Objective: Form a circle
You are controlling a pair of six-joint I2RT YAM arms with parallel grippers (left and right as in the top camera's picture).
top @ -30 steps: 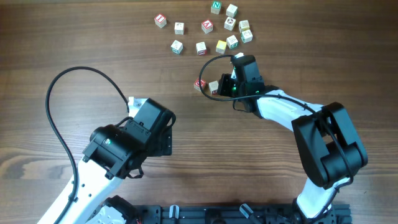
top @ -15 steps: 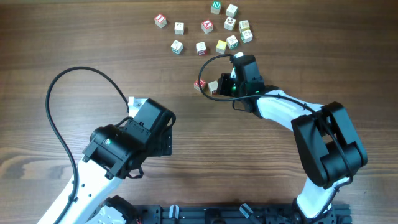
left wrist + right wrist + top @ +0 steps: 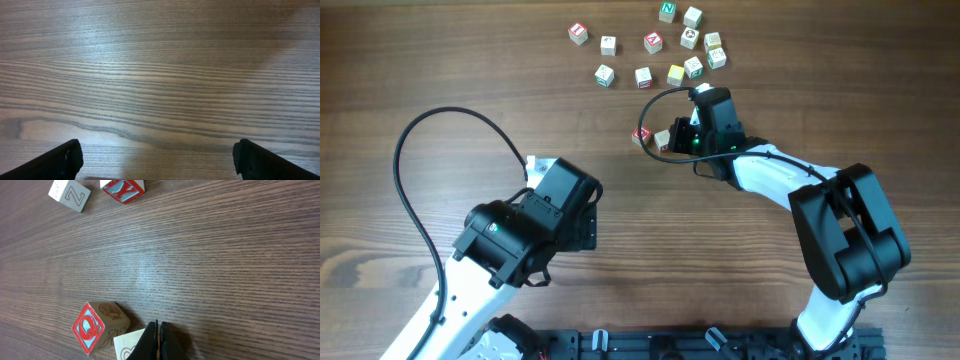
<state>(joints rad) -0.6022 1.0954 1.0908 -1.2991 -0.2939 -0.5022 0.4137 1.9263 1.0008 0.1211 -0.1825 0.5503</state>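
Wooden bench [image 3: 440, 60] holds loose cubes [image 3: 643, 77] ahead of the right jaws, no ring yet. Those jaws, pinched shut and empty, touch a pale cube [image 3: 126, 347] beside the Q cube [image 3: 90, 327]; left jaws gape over bare wood. Probably nudging strays: next, a gentle push onward.

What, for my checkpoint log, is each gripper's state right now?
Left gripper: open, holding nothing.
Right gripper: closed, nothing between its fingers.
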